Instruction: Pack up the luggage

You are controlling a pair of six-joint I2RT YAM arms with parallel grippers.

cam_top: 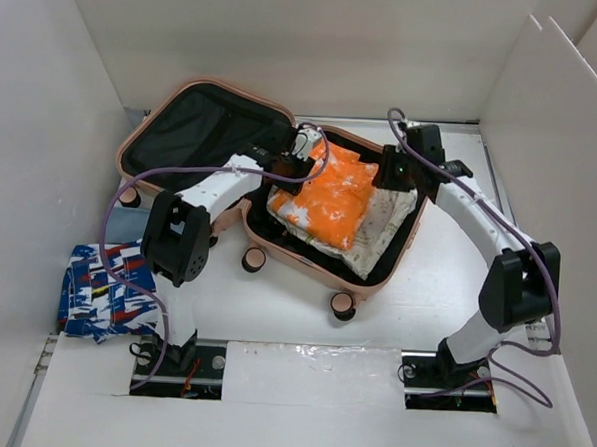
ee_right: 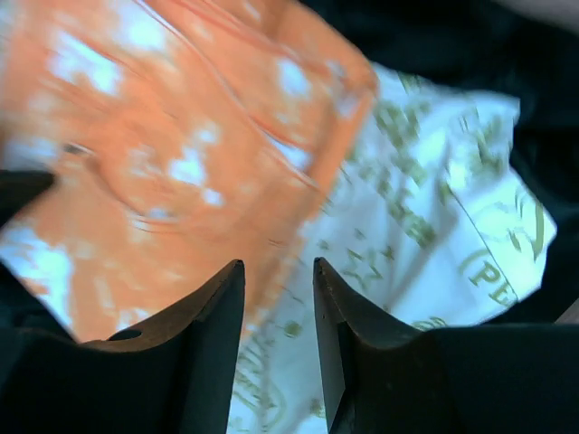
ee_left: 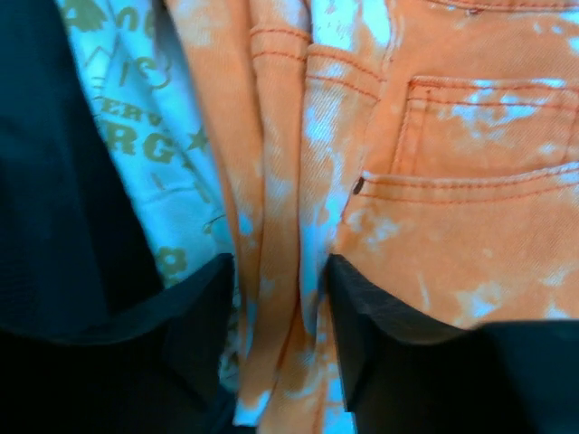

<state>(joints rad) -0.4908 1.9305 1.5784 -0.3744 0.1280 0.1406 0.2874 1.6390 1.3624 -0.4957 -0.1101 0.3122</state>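
Luggage (cam_top: 198,133) lies open mid-frame on the bench (cam_top: 425,290), with left gripper (ee_left: 276,271) and right gripper (ee_right: 279,271), both part-spread and empty, low over orange shorts (cam_top: 330,200), likely to flatten them.

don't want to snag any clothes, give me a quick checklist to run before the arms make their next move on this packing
1. The luggage lies open: ok.
2. The orange garment is inside it, on top of the white printed garment: ok.
3. The left gripper is free of cloth: cannot tell; jaws apart, but an orange fold sits between them.
4. The right gripper is free of cloth: looks ok; jaws apart, cloth only beyond the gap.
5. The white printed garment's near edge is inside the rim: ok.
6. The blue patterned garment is packed: not ok; it lies on the table, left of the luggage.
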